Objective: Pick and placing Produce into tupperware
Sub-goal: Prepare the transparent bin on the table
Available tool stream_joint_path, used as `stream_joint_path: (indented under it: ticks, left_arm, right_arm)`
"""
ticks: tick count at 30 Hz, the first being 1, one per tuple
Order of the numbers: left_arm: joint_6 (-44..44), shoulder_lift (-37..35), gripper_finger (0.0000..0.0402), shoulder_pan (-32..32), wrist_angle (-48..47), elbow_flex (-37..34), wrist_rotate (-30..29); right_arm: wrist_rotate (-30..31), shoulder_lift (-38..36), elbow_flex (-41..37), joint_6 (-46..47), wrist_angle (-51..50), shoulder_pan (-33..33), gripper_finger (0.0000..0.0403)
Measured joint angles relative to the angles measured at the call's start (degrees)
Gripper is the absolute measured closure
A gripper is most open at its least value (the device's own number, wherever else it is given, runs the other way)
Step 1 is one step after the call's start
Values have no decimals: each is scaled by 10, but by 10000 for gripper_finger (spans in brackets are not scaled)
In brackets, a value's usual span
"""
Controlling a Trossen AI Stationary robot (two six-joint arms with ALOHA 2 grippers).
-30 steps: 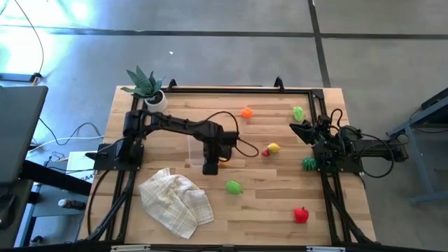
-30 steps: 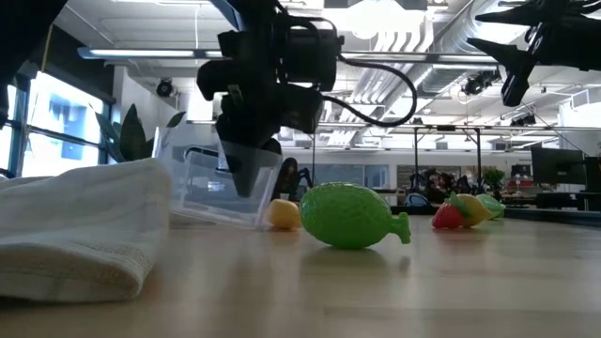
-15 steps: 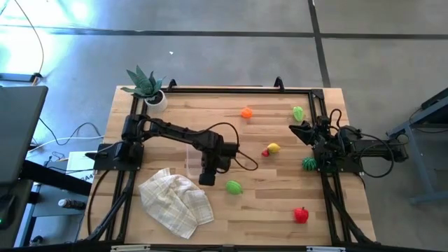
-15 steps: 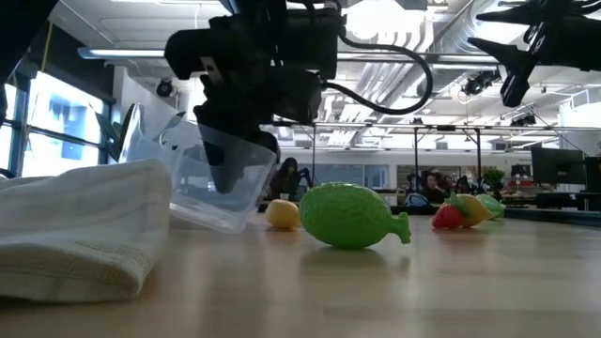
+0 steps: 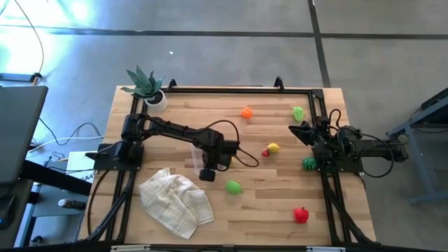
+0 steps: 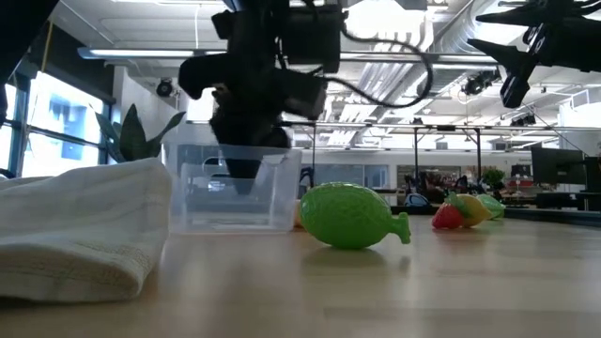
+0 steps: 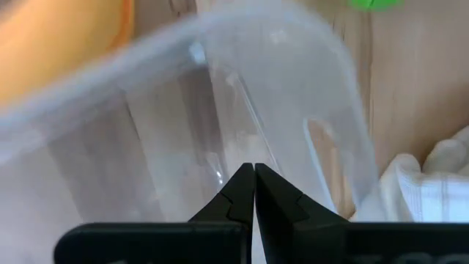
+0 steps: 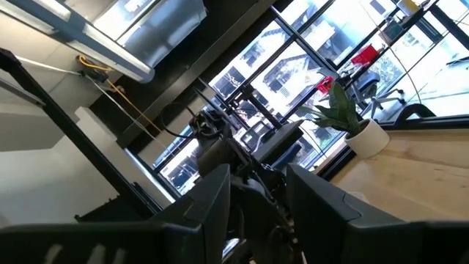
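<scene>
My left gripper (image 7: 253, 192) reaches, shut and holding nothing, into the clear, rounded-cornered tupperware (image 6: 235, 192), sitting level and empty on the table.

The tabletop (image 5: 266, 210) is pale matt wood planking, the tupperware (image 6: 233, 191) clear glossy plastic, the towel (image 5: 175, 197) soft woven checked cloth, the green produce (image 6: 350, 216) smooth shiny plastic.

Tupperware (image 5: 197, 157) between towel (image 5: 175, 199) and nearest toy fruit (image 5: 233, 187).
</scene>
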Motion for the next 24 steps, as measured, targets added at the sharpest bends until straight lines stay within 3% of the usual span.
stream_joint_path:
  ticks: [5, 8, 19, 24]
  left_arm:
    - [22, 0, 399, 7, 0, 30, -58]
    - [44, -1, 399, 24, 11, 36, -61]
    - [144, -1, 399, 28, 15, 36, 60]
    - [195, -1, 399, 7, 16, 36, 83]
  right_arm:
    - [0, 0, 0, 0, 0, 0, 277]
    - [0, 0, 0, 0, 0, 0, 277]
    - [-8, 0, 0, -1, -5, 0, 277]
    - [-9, 0, 0, -5, -6, 0, 277]
